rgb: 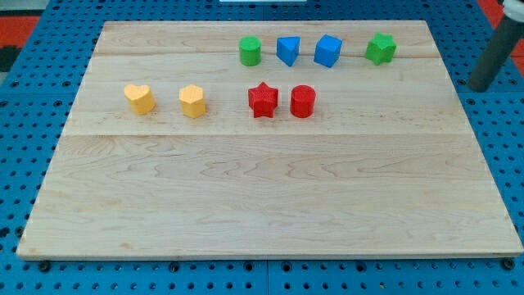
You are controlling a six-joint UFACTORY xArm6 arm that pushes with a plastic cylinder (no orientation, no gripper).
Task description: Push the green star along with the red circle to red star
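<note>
The green star (pixel 381 48) sits near the view's top right of the wooden board. The red circle (pixel 302 101) stands in the upper middle, just right of the red star (pixel 263 99), with a small gap between them. My tip (pixel 480 85) is the lower end of a dark rod at the view's right edge, just off the board, well to the right of and below the green star. It touches no block.
A green circle (pixel 250 51), a blue block (pixel 287 50) and a blue cube (pixel 327 50) line the top row left of the green star. A yellow heart (pixel 140 97) and a yellow block (pixel 192 101) sit at the left. The board (pixel 262 205) lies on a blue pegboard.
</note>
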